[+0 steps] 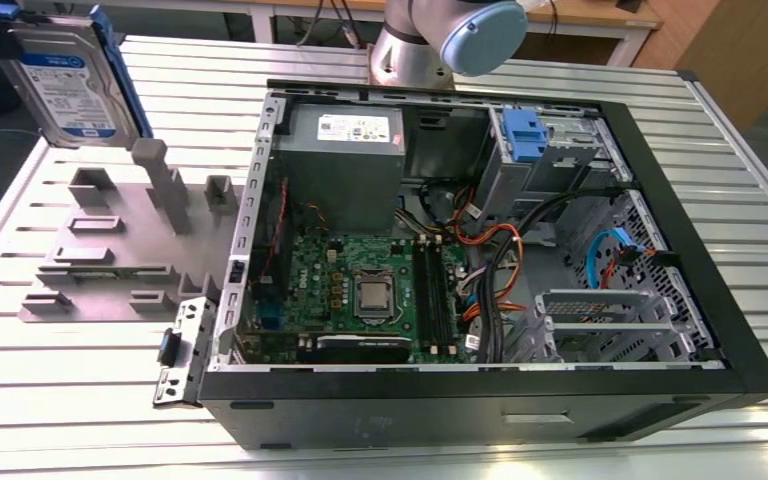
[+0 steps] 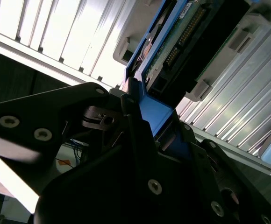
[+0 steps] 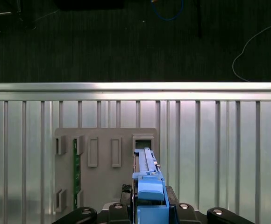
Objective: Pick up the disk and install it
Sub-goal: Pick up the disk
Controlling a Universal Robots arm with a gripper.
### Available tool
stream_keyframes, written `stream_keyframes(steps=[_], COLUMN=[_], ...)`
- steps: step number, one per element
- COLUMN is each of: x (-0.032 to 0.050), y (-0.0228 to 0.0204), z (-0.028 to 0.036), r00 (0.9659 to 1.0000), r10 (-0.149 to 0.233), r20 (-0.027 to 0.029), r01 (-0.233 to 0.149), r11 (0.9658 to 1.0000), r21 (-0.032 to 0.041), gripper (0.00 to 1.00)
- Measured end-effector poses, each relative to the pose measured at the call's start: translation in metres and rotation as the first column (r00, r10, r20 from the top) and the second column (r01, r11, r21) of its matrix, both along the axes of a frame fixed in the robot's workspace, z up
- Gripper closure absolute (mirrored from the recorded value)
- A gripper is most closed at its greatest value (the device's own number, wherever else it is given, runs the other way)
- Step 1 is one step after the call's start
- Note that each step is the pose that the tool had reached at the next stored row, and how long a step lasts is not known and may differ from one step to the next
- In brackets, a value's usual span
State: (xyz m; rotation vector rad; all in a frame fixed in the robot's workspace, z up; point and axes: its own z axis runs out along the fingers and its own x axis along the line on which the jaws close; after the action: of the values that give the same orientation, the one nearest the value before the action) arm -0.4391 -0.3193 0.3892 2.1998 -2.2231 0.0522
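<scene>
One arm (image 1: 427, 40) recorded. Its grey joint with a pale blue cap is seen behind the computer case (image 1: 491, 400), at the far edge of the slatted aluminium desk (image 1: 77, 400). The working end is reached out to the desk's far corner on the exterior view's left.

The fingers (image 2: 134, 121) are closed on the blue caddy of the disk (image 1: 75, 85), one on each side of the frame. The black linkage is seen clamped around the caddy in both wrist views.

One disk is counted. It is held upright with its label turned toward the exterior camera and its long edge vertical. It hangs over the far end of the grey fixture (image 1: 104, 245). Its lower edge appears clear of the fixture, though contact cannot be ruled out. In the first wrist view the disk (image 3: 147, 163) is seen edge-on, pointing down at the fixture plate (image 3: 103, 186). In the second wrist view its green circuit-board underside (image 2: 182, 37) is shown.

One fixture is counted, lying flat on the desk beside the case. One green board (image 3: 77, 172) is stood in a slot. Two narrow slots (image 3: 92, 151) are seen side by side between the board and the disk.

One case is counted, lying on its side with the panel off. Inside are noted:
- one grey power supply (image 1: 344, 150)
- one motherboard (image 1: 311, 270)
- one processor (image 1: 373, 295)
- one blue drive bracket (image 1: 524, 135) in the bay
- bundled orange, blue and black cables (image 1: 491, 250)
</scene>
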Motion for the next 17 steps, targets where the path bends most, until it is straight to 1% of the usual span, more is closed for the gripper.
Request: stream_keyframes(steps=[5,17], x=[0.0,-0.0004], y=[0.0,0.0], z=[0.0024,0.004], r00=[1.0,1.0], r10=[0.0,0.0], r20=[0.0,-0.0003], r01=[0.0,0.0], r11=[1.0,1.0], r21=[0.0,-0.0001], gripper=[0.64,0.64])
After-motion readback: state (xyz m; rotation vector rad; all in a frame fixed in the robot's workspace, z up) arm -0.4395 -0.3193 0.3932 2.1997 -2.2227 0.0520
